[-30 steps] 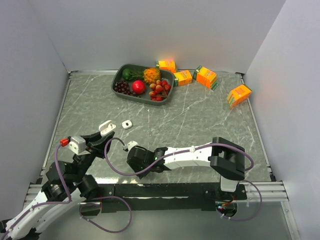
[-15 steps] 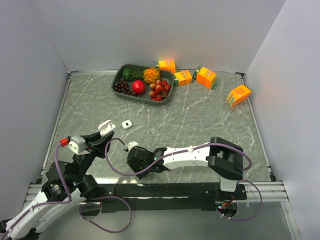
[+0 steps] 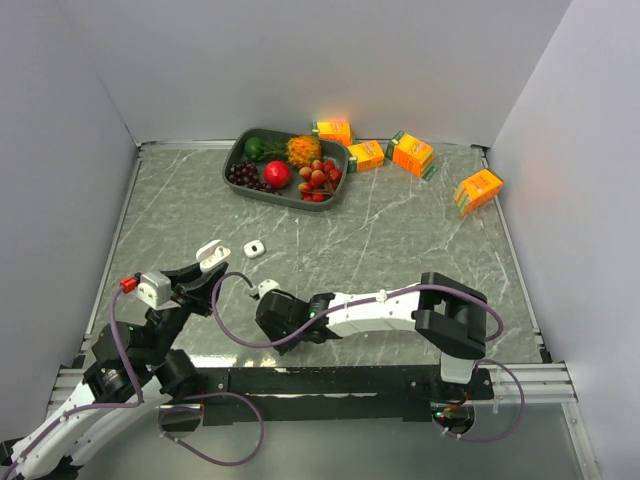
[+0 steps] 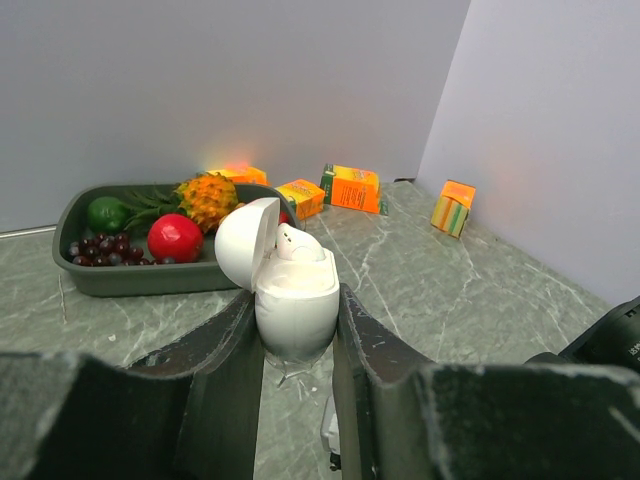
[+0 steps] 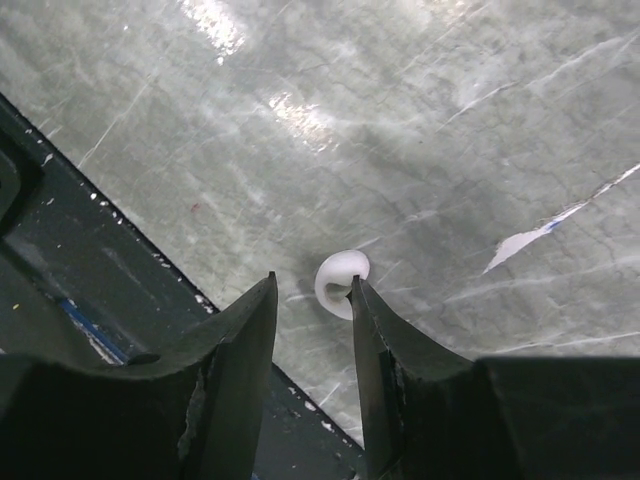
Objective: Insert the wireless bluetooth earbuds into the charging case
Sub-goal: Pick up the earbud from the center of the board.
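Observation:
My left gripper point(image 4: 298, 330) is shut on an open white charging case point(image 4: 296, 298) and holds it upright above the table. The case's lid point(image 4: 246, 240) is swung back to the left, and one white earbud point(image 4: 299, 243) sits in its top. In the top view this case point(image 3: 212, 254) is at the near left. My right gripper point(image 5: 312, 282) is open, tips down close to the table. A tiny rounded white earbud point(image 5: 338, 282) lies there, touching the right finger's tip point(image 5: 356, 292). From above, the right gripper point(image 3: 272, 316) hides that earbud.
A second small white case point(image 3: 254, 248) lies beyond the left gripper, and a small white piece point(image 3: 266, 288) is fixed to the right gripper. A dark tray point(image 3: 236, 155) of fruit and several orange cartons point(image 3: 412, 153) are at the back. The black front rail point(image 5: 80, 270) runs near the earbud.
The right gripper has edged slightly away from the front edge. The left arm and its case have not moved.

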